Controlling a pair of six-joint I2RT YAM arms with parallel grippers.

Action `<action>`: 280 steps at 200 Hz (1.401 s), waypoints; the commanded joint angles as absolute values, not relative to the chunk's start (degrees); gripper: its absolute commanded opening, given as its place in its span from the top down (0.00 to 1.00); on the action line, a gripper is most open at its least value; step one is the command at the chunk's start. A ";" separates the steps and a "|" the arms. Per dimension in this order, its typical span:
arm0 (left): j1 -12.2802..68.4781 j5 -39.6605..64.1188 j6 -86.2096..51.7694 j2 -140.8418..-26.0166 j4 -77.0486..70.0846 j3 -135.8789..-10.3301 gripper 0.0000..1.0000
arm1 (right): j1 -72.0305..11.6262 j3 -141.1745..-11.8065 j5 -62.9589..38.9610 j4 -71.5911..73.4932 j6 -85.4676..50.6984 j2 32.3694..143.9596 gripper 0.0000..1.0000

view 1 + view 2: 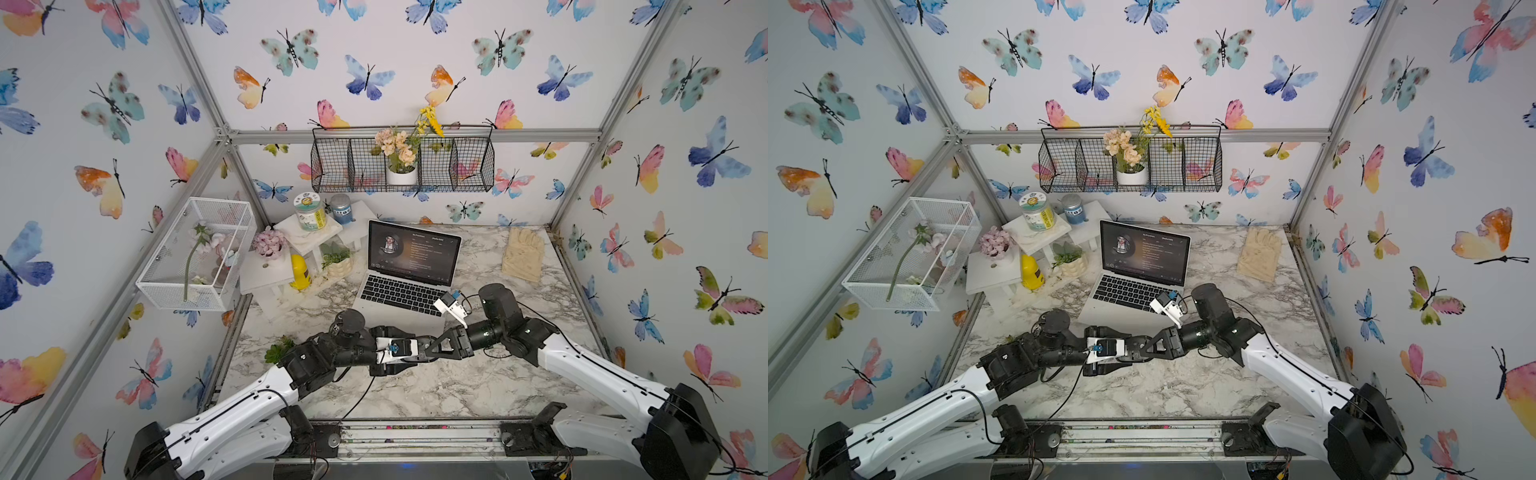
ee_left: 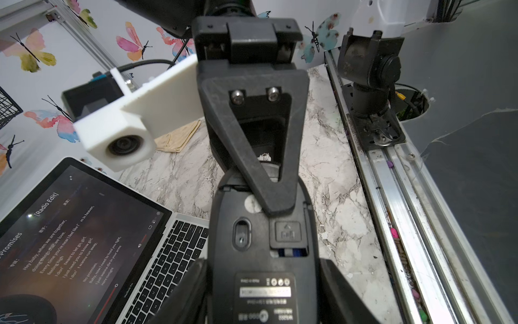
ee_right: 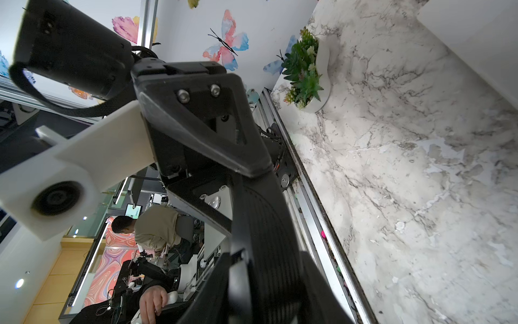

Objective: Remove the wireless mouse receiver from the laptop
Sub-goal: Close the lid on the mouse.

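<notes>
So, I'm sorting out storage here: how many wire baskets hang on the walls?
2. A black wire basket hangs on the back wall, holding a white flowerpot; a white mesh basket hangs on the left side wall, holding a pink artificial flower. None looks hidden.

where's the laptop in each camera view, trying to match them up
In a top view: laptop open, near the picture's centre.
In a top view: laptop open, near centre too.
Left wrist: lower-left of the picture, screen lit.
Right wrist: just a corner of its base, upper right.
Shared landmark: beige cloth off to the laptop's right, missing only from the right wrist.
</notes>
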State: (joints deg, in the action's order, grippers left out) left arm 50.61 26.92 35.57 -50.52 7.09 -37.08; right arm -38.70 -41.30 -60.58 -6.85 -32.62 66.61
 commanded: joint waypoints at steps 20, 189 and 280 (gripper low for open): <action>50.89 30.83 33.60 -50.81 2.96 -39.82 1.00 | -39.37 -38.41 -59.63 1.84 -35.41 67.32 0.69; 50.89 35.80 28.56 -54.50 -4.26 -42.36 1.00 | -43.77 -37.09 -56.52 13.27 -40.17 72.05 0.54; 50.89 32.87 32.73 -55.66 2.83 -42.19 1.00 | -43.62 -39.64 -54.30 3.30 -35.63 66.59 0.23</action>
State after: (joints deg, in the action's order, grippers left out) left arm 50.39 31.42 30.44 -55.75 5.10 -39.86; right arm -43.11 -37.26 -56.69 9.13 -39.33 69.49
